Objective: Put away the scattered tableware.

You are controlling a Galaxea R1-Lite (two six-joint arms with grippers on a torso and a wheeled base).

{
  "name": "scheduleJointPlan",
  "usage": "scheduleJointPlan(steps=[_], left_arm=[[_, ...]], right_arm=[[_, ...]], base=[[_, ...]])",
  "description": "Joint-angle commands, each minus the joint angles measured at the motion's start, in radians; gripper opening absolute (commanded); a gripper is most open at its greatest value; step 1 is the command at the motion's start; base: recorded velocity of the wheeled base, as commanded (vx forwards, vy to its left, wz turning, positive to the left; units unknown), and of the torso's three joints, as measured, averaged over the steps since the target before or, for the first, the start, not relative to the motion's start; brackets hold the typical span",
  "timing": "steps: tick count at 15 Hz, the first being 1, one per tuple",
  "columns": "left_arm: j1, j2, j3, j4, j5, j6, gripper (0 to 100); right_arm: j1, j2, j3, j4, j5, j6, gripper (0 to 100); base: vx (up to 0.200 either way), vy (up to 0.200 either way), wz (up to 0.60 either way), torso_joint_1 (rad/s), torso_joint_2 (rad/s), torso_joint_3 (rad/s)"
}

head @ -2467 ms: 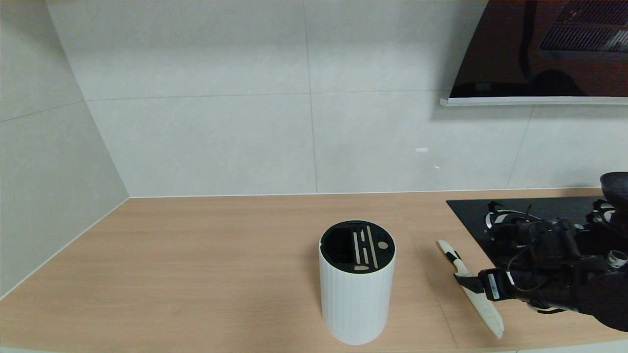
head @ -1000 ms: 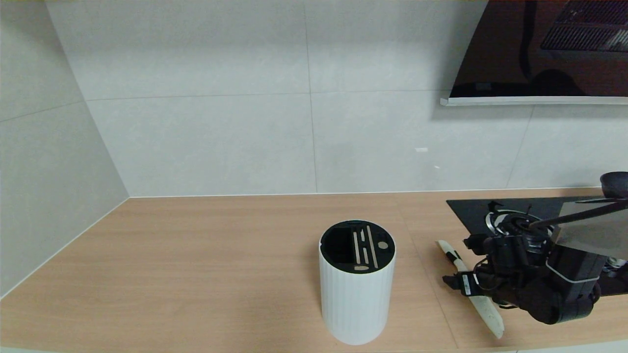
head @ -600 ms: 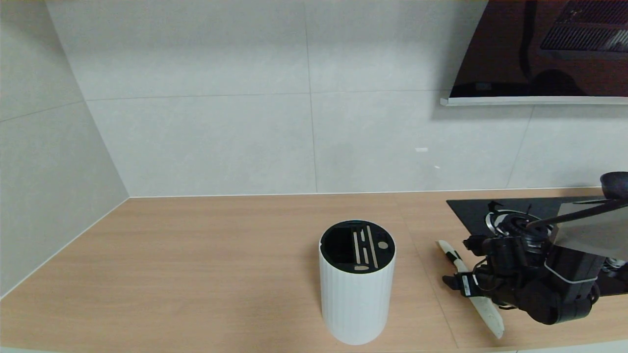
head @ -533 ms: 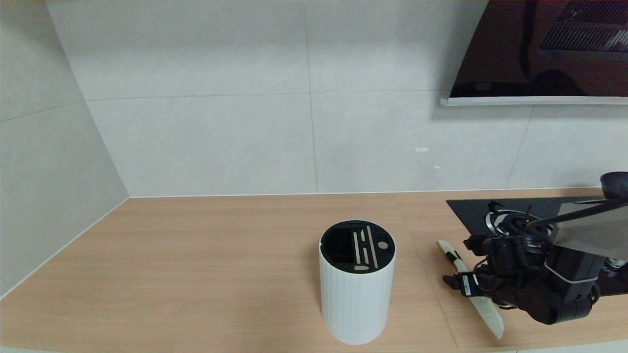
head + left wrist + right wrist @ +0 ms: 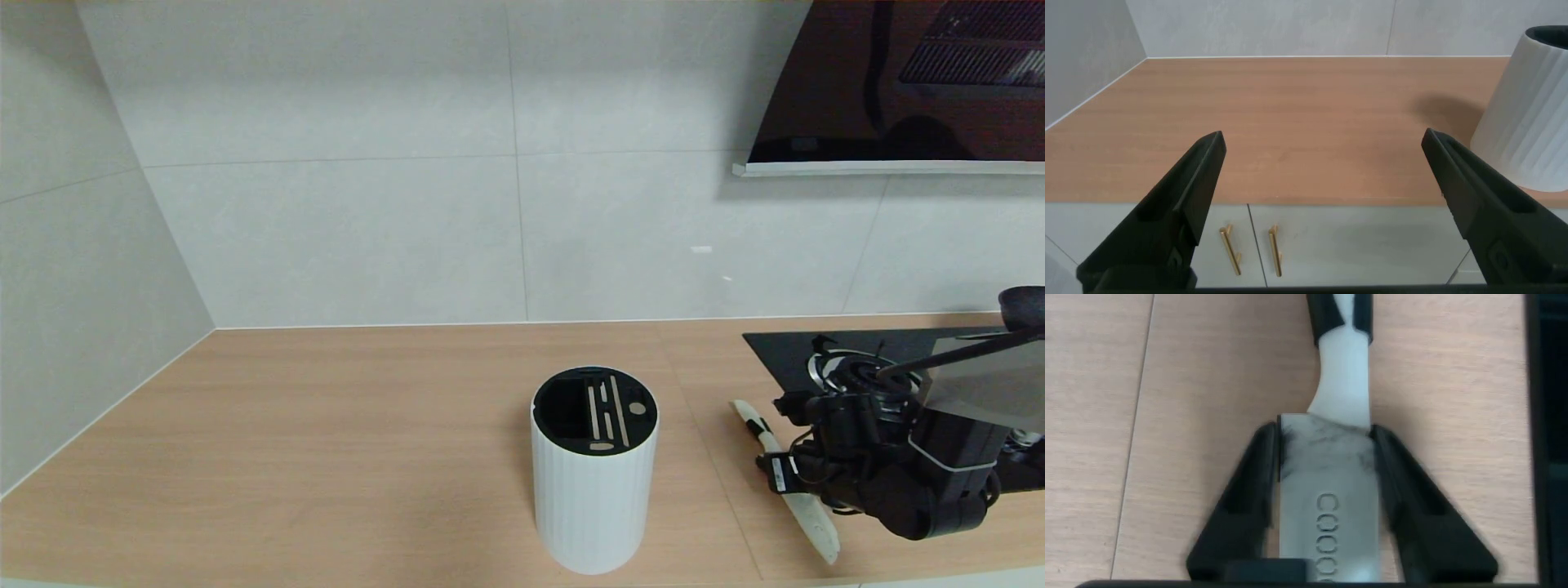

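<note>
Progress: nothing stowed as far as I can judge. No handle stands out of the slotted top of the white holder (image 5: pixel 594 490), and the knife (image 5: pixel 810 516) appears to lie flat on the table (image 5: pixel 351 425) at about 3 o'clock from the holder. Its handle points toward 11 o'clock and its blade tip toward 5 o'clock, just beside the black hob (image 5: pixel 784 349). The grasp step looks in hand: the right pincer (image 5: pixel 1325 461) pinches the blade across its width near the handle end, one finger against each edge. Remaining: lift, carry to the holder, turn blade-down, seat in a slot. The left pincer (image 5: pixel 1323 204) is spread wide and holds nothing, off the table's near edge, by my reckoning around 8 o'clock from the holder. The right wrist camera gives me the finger contact on the blade, which the head camera hides behind the wrist. The head camera gives the slot layout, which the left wrist camera, side-on to the holder, does not. The left wrist camera adds cupboard doors (image 5: pixel 1249 245) under the table.
</note>
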Motion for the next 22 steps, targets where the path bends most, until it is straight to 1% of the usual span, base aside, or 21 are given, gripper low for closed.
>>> scheduleJointPlan(steps=[1, 4, 7, 10, 13, 15, 16, 17, 19, 20, 21, 22], left_arm=[[0.0, 0.0, 0.0, 0.0, 0.001, 0.0, 100], [0.0, 0.0, 0.0, -0.001, 0.001, 0.0, 100], [0.0, 0.0, 0.0, -0.001, 0.001, 0.001, 100], [0.0, 0.0, 0.0, -0.001, 0.001, 0.003, 100], [0.0, 0.0, 0.0, -0.001, -0.001, 0.007, 100], [0.0, 0.0, -0.002, -0.004, -0.002, 0.004, 100], [-0.003, 0.005, -0.089, -0.014, -0.035, -0.034, 100], [-0.016, 0.037, -0.158, 0.014, -0.09, -0.069, 100], [-0.056, 0.241, -0.353, 0.094, -0.255, -0.068, 100], [-0.064, 0.377, -0.476, 0.095, -0.343, -0.069, 100], [-0.064, 0.518, -0.592, 0.095, -0.409, -0.069, 100], [-0.064, 0.644, -0.695, 0.095, -0.458, -0.069, 100]], right_arm=[[0.001, -0.006, 0.0, 0.001, -0.001, 0.002, 0], [0.001, -0.061, 0.01, 0.003, -0.002, 0.005, 0], [0.007, -0.225, 0.063, 0.009, -0.001, 0.012, 0], [0.033, -0.356, 0.103, 0.012, -0.002, 0.012, 0], [0.076, -0.504, 0.117, 0.087, -0.002, 0.02, 0], [0.105, -0.583, 0.119, 0.127, -0.004, 0.038, 0], [0.134, -0.667, 0.116, 0.168, -0.01, 0.046, 0], [0.159, -0.721, 0.108, 0.207, -0.016, 0.046, 0], [0.191, -0.796, 0.043, 0.27, -0.016, 0.044, 0], [0.205, -0.811, -0.019, 0.312, -0.016, 0.044, 0], [0.223, -0.82, -0.087, 0.369, -0.016, 0.044, 0], [0.245, -0.825, -0.145, 0.417, -0.014, 0.044, 0]], base=[[0.0, 0.0, 0.0, 0.0, 0.0, 0.0], [0.0, 0.0, 0.0, 0.0, 0.0, 0.0], [0.0, 0.0, 0.0, 0.0, 0.0, 0.0], [0.0, 0.0, 0.0, 0.0, 0.0, 0.0], [0.0, 0.0, 0.0, 0.0, 0.0, 0.0], [0.0, 0.0, 0.0, 0.0, 0.0, 0.0], [0.0, 0.0, 0.0, 0.0, 0.0, 0.0], [0.0, 0.0, 0.0, 0.0, 0.0, 0.0], [0.0, 0.0, 0.0, 0.0, 0.0, 0.0], [0.0, 0.0, 0.0, 0.0, 0.0, 0.0], [0.0, 0.0, 0.0, 0.0, 0.0, 0.0], [0.0, 0.0, 0.0, 0.0, 0.0, 0.0]])
